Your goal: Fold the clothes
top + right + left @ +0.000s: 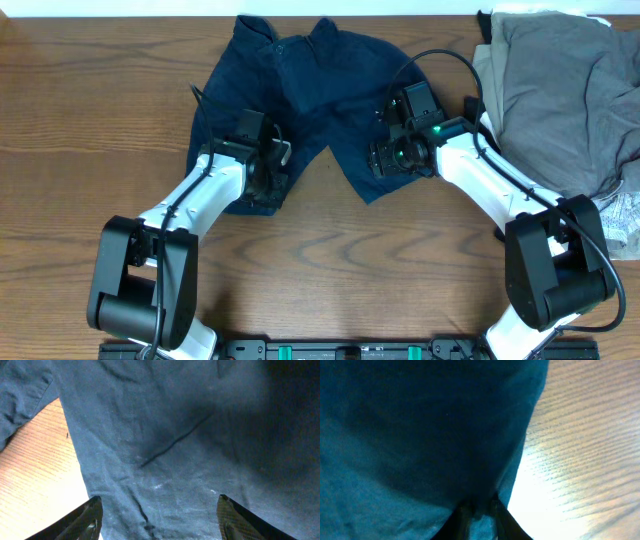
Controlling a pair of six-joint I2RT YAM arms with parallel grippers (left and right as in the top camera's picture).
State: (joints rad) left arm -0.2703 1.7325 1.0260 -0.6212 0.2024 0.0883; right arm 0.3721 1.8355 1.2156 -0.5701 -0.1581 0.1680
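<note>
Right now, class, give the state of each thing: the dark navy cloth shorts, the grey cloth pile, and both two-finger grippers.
Dark navy cloth shorts: unfolded, wrinkled, spread on the wooden table.
Left gripper: shut, pinching the shorts near one leg's edge.
Right gripper: open, over the other leg.
Grey cloth pile: heaped, unfolded.

The left wrist view is blurred, and the left gripper (pixel 481 512) at 6 o'clock is cut off by the bottom edge over the navy shorts (pixel 420 435). Overhead, the grey garment (pixel 560 90) at 2 o'clock and the white-patterned cloth (pixel 622 215) at 3 o'clock run off the right edge.
</note>
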